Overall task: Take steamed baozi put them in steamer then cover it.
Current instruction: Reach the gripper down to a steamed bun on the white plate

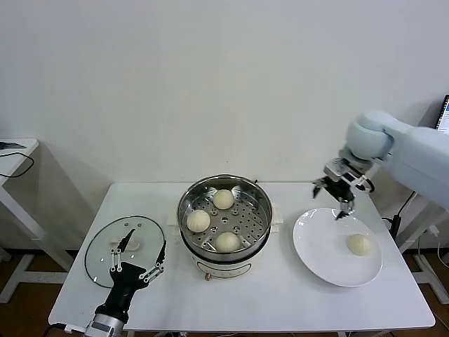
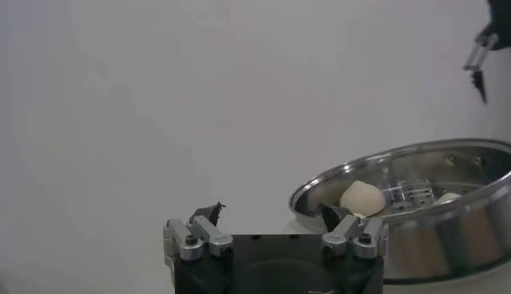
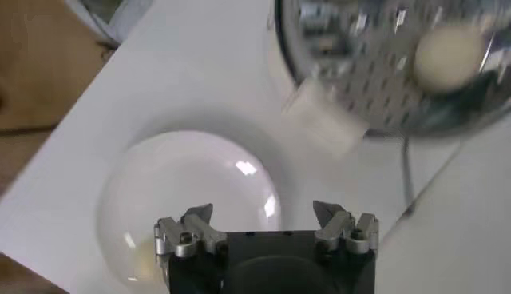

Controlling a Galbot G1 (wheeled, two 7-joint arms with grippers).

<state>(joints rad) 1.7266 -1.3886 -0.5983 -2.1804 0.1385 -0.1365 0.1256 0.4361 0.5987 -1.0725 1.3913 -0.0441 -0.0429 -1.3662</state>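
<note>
The steamer (image 1: 261, 210) stands mid-table with three steamed baozi on its perforated tray: one at the back (image 1: 223, 199), one on the left (image 1: 198, 220), one at the front (image 1: 227, 242). A fourth baozi (image 1: 359, 244) lies on the white plate (image 1: 319, 242). The glass cover (image 1: 102, 249) lies flat on the table to the left. My left gripper (image 1: 146, 241) hovers open over the cover, nothing between its fingers. My right gripper (image 1: 334, 200) hangs open above the plate's far edge, empty. The left wrist view shows the open left gripper (image 2: 271, 212), the steamer (image 2: 447, 208) and a baozi (image 2: 362, 197) inside it.
In the right wrist view the open right gripper (image 3: 263, 212) is over the plate (image 3: 184, 184), with the steamer (image 3: 375, 88) and its cream side handle (image 3: 327, 120) beyond. A second table (image 1: 14, 158) stands at far left. The wall is close behind.
</note>
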